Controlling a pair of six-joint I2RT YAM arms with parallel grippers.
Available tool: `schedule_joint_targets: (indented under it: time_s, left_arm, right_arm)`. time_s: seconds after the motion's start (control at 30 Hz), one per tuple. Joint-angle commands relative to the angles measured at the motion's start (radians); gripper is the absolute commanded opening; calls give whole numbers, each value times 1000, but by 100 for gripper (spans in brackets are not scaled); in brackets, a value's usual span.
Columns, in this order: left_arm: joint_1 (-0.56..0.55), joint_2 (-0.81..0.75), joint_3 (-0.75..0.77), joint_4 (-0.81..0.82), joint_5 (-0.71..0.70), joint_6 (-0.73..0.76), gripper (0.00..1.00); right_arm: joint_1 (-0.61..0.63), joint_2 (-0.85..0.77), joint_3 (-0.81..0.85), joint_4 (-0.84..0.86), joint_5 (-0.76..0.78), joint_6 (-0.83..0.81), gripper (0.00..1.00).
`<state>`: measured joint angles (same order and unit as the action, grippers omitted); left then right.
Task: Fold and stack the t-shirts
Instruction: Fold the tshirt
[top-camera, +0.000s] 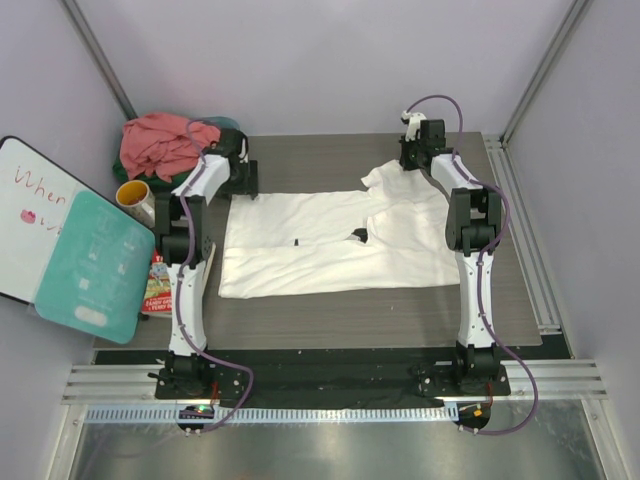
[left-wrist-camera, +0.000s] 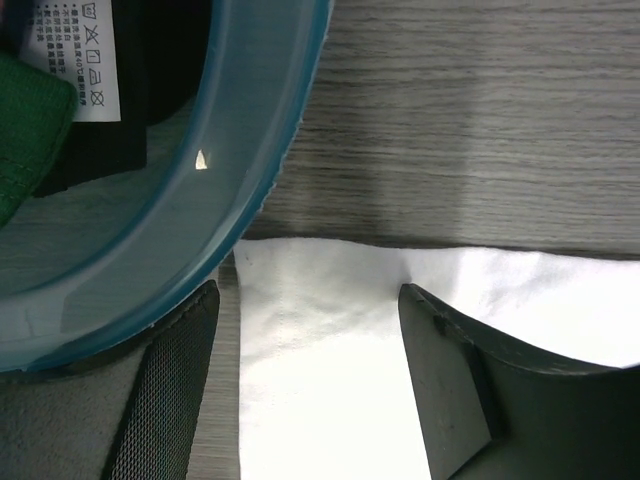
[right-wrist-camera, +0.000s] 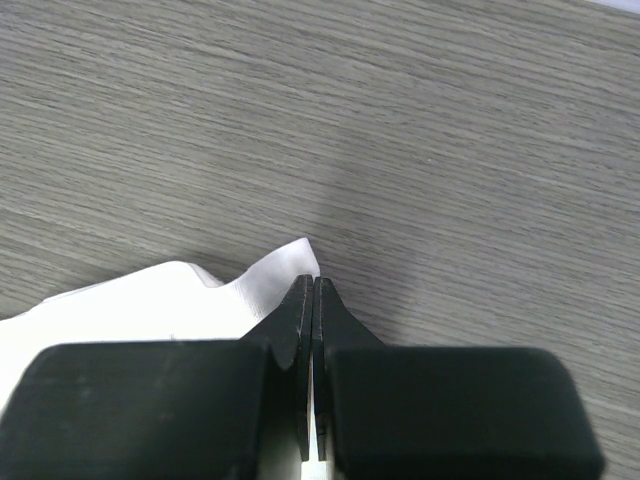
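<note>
Your left gripper (left-wrist-camera: 308, 295) has its jaws apart above the white cloth t-shirt (top-camera: 320, 255). Your right gripper (right-wrist-camera: 313, 282) clamps it by the far edge of the grey table (top-camera: 300, 330).

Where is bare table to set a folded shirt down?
Bare: the near strip between white shirt and arm bases; the far strip behind it, between left claw and right claw. Crowded: far-left corner, with basin, pink shirt, cup.
</note>
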<state>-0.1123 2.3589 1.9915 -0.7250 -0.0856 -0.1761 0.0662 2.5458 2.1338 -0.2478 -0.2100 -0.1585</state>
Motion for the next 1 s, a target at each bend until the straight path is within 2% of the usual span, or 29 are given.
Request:
schedule_joint_targets:
  time_s: [0.0, 0.37, 0.53, 0.97]
  left_arm:
    - [26, -26, -16, 116, 75, 1, 73]
    - [26, -15, -43, 210, 43, 24, 71]
    - [30, 17, -7, 211, 15, 43, 71]
    - [31, 46, 20, 219, -16, 96, 59]
  right_arm:
    - [9, -70, 2, -22, 20, -16, 1]
    - [9, -68, -3, -25, 17, -21, 1]
    - [11, -68, -5, -27, 17, -23, 1]
    - [12, -75, -6, -27, 15, -27, 1]
